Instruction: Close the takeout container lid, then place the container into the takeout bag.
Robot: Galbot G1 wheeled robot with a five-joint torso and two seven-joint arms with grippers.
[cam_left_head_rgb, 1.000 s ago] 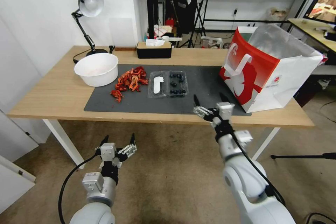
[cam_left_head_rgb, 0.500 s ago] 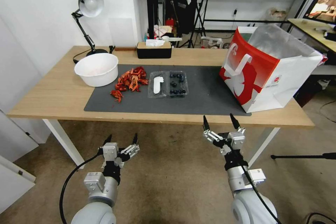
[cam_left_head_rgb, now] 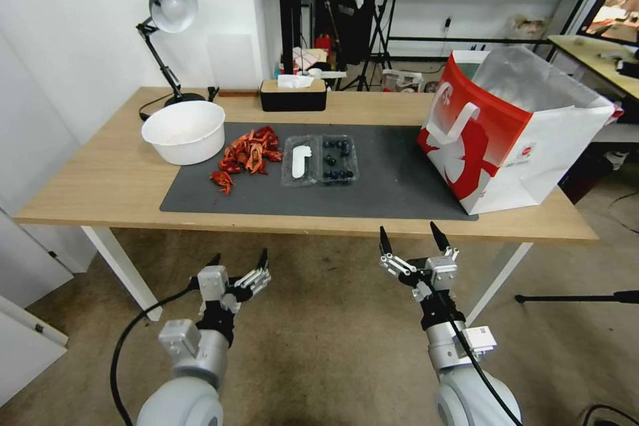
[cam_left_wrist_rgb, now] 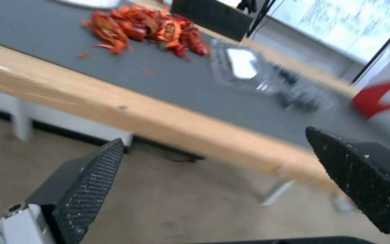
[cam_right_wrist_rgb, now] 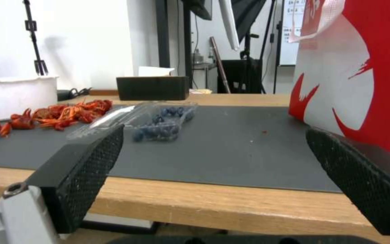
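The clear takeout container (cam_left_head_rgb: 320,160) lies open and flat on the dark mat, blueberries in its right half (cam_left_head_rgb: 337,160). Its lid (cam_left_head_rgb: 300,160), with a white sticker, lies to the left. The same container (cam_right_wrist_rgb: 159,122) appears in the right wrist view and, blurred (cam_left_wrist_rgb: 272,81), in the left wrist view. At the table's right end stands the red-and-white takeout bag (cam_left_head_rgb: 512,126), mouth open. My left gripper (cam_left_head_rgb: 239,259) and right gripper (cam_left_head_rgb: 408,234) hang open in front of the table's near edge, slightly above tabletop height, both empty.
A pile of red crayfish (cam_left_head_rgb: 247,153) lies left of the container, beside a round white bowl (cam_left_head_rgb: 184,131). At the table's back stand a black tissue box (cam_left_head_rgb: 293,94) and a desk lamp (cam_left_head_rgb: 166,13). The wooden table's front edge (cam_left_head_rgb: 299,225) runs between grippers and mat.
My right gripper has pulled back from over the table's front edge and down, to in front of it. The left gripper has risen slightly toward the table.
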